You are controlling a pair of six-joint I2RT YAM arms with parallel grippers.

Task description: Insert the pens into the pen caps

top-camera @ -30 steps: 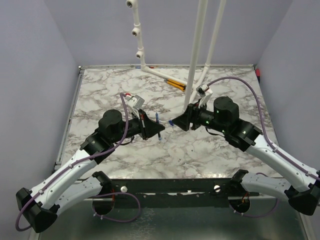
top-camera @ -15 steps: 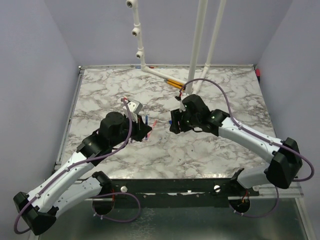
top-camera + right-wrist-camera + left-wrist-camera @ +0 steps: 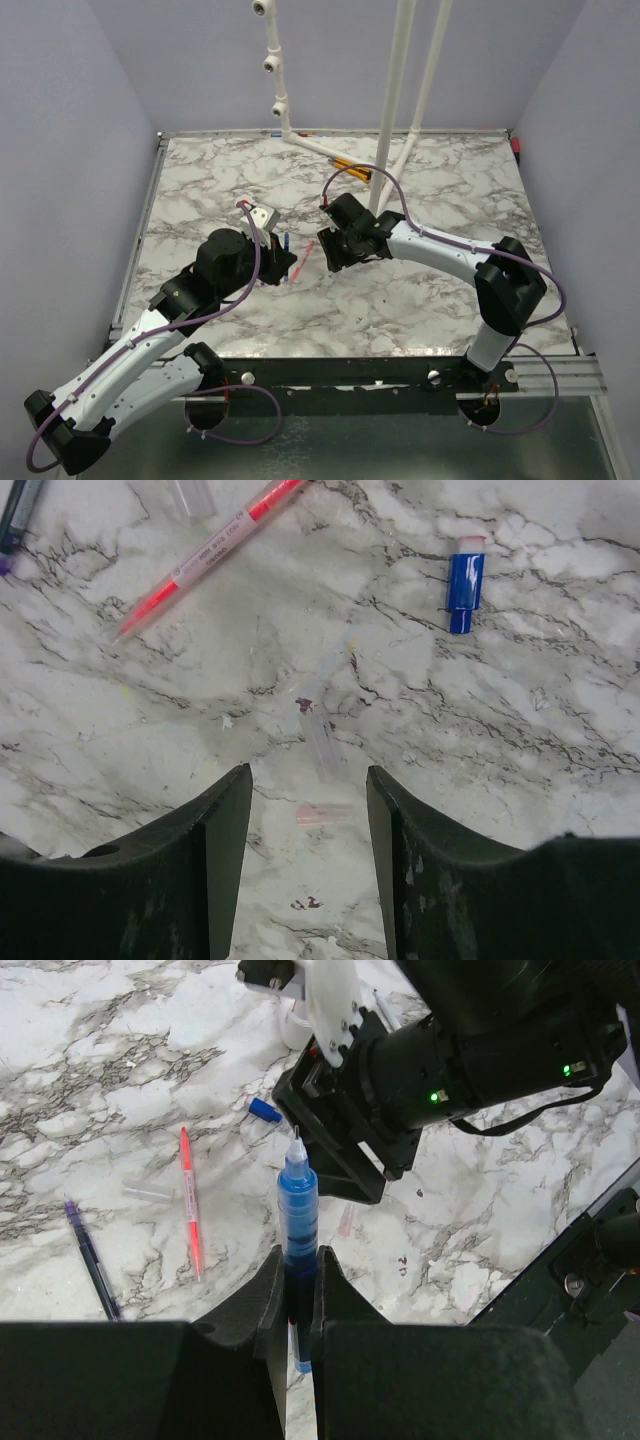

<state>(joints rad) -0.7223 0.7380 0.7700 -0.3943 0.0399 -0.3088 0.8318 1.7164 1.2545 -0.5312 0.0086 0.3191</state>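
My left gripper (image 3: 300, 1258) is shut on the blue pen (image 3: 298, 1200), which stands upright with its tip up; from above the blue pen (image 3: 287, 243) shows at the left gripper (image 3: 283, 258). My right gripper (image 3: 308, 772) hangs open low over the marble, and a pale pink cap (image 3: 325, 813) lies flat between its jaws, untouched. A clear cap (image 3: 322, 742) lies just beyond them. The blue cap (image 3: 464, 590) lies further off to the right. The pink-red pen (image 3: 205, 555) and a dark pen (image 3: 90, 1258) lie on the table. In the top view the right gripper (image 3: 330, 253) is close beside the pink-red pen (image 3: 303, 262).
A white pipe frame (image 3: 390, 100) stands at the back with orange-and-black sticks (image 3: 350, 165) at its foot. Another clear cap (image 3: 148, 1192) lies left of the pink-red pen. The two grippers are close together near the table's middle.
The right arm has swung left and dipped down to the table beside the pink-red pen. The left gripper has drawn back to the left with the blue pen in it.
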